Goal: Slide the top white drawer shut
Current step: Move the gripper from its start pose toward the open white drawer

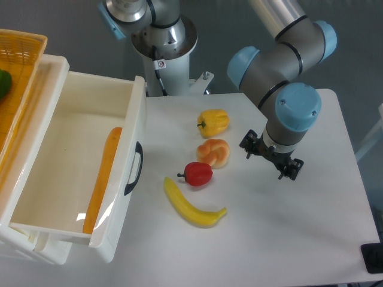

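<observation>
The top white drawer point(133, 113) stands pulled far out to the right from the cabinet at the left. Its flat front panel carries a black curved handle point(134, 168). A long orange carrot-like piece point(102, 179) lies inside the drawer. My gripper point(270, 156) points down over the table to the right of the drawer, well apart from it and beyond the toy foods. Its black fingers point(291, 168) stick out on both sides under the blue wrist. They look spread and hold nothing.
Between drawer and gripper lie a yellow pepper point(213, 122), an orange bun point(213, 152), a red pepper point(198, 173) and a banana point(191, 205). A yellow woven basket point(24, 54) with a green item sits on the cabinet. The arm's base point(163, 42) stands behind.
</observation>
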`<state>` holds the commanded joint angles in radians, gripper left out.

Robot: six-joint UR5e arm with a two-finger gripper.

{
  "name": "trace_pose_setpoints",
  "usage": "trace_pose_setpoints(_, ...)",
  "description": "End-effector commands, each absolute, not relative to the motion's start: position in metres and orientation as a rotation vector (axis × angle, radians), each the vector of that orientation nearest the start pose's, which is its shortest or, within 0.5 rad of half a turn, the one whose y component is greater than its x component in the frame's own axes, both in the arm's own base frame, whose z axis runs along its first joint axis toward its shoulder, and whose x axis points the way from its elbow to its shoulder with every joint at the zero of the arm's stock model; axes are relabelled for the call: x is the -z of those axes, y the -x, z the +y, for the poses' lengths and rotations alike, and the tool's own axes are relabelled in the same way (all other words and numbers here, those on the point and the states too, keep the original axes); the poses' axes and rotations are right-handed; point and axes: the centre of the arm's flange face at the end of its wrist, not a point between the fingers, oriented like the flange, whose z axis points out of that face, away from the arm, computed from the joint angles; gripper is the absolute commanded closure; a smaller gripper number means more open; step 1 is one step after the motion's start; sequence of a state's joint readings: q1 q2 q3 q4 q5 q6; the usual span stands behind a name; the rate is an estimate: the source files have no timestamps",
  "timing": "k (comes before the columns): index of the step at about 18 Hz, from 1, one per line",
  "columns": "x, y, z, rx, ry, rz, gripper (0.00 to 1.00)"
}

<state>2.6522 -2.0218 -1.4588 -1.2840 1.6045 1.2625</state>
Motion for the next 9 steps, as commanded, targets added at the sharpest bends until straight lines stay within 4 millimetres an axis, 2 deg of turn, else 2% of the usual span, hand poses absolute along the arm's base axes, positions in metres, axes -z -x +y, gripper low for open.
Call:
trace_pose_setpoints(4,-0.309,0.511,0.418,0.061,3.179,0.285,0.0)
trace_pose_setpoints(7,-0.286,0.493,0.41,0.053,3.176,0.287,0.0)
trace_pose_setpoints(9,-0.277,0.478,0.402,0.013,3.166,0.281,0.0)
